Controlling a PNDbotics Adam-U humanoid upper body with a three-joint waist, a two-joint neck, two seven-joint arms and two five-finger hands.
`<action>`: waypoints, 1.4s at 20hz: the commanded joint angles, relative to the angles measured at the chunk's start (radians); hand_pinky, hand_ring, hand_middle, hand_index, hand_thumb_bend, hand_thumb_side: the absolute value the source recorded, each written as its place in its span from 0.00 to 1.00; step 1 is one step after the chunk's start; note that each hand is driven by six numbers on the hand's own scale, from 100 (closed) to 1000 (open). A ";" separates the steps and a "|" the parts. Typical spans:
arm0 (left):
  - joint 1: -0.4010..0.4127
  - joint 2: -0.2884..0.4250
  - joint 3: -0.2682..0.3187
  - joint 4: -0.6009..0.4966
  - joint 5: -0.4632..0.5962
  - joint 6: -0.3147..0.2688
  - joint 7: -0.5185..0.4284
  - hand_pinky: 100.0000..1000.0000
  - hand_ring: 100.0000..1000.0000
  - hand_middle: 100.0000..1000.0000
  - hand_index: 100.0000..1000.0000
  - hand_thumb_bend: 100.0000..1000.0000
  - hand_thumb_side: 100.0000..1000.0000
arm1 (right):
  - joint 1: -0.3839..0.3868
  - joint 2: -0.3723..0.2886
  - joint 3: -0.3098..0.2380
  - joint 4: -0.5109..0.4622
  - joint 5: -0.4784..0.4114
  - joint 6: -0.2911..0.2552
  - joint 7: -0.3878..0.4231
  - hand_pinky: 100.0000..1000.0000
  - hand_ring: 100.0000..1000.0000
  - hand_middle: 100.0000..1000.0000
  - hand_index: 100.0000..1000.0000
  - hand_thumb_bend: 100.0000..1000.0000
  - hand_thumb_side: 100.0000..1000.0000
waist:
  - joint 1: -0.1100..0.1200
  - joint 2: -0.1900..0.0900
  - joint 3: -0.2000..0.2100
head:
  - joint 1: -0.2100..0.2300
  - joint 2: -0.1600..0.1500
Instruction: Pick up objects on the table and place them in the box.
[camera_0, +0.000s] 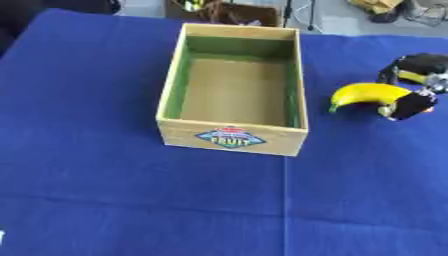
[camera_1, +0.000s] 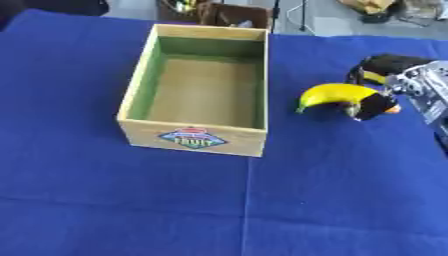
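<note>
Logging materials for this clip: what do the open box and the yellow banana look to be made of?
The open rectangular box looks like light wood or printed board: tan matte walls, green-tinted inside, a colourful label on its front. The curved yellow banana, held in the right hand, looks like smooth plastic, judging by its even glossy colour, though a real fruit cannot be ruled out. Both sit over a matte blue cloth.
</note>
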 joint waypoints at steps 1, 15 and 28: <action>-0.009 0.006 -0.005 -0.017 -0.001 -0.001 -0.003 0.55 0.55 0.67 0.82 0.23 0.87 | -0.013 -0.022 -0.010 -0.002 -0.002 -0.002 -0.004 0.86 0.89 0.57 0.71 0.00 0.33 | 0.003 -0.018 0.001 | 0.004 -0.013; -0.009 0.007 -0.005 -0.017 -0.001 0.000 -0.005 0.55 0.55 0.67 0.82 0.23 0.87 | -0.013 -0.025 -0.017 -0.008 -0.015 0.004 -0.023 0.85 0.88 0.50 0.63 0.00 0.31 | 0.002 -0.021 0.001 | 0.006 -0.019; -0.008 0.008 -0.005 -0.017 0.001 0.000 -0.008 0.55 0.55 0.67 0.82 0.23 0.88 | -0.015 -0.028 -0.022 -0.013 -0.016 -0.016 0.018 0.87 0.90 0.60 0.87 0.09 0.49 | 0.002 -0.025 -0.002 | 0.005 -0.029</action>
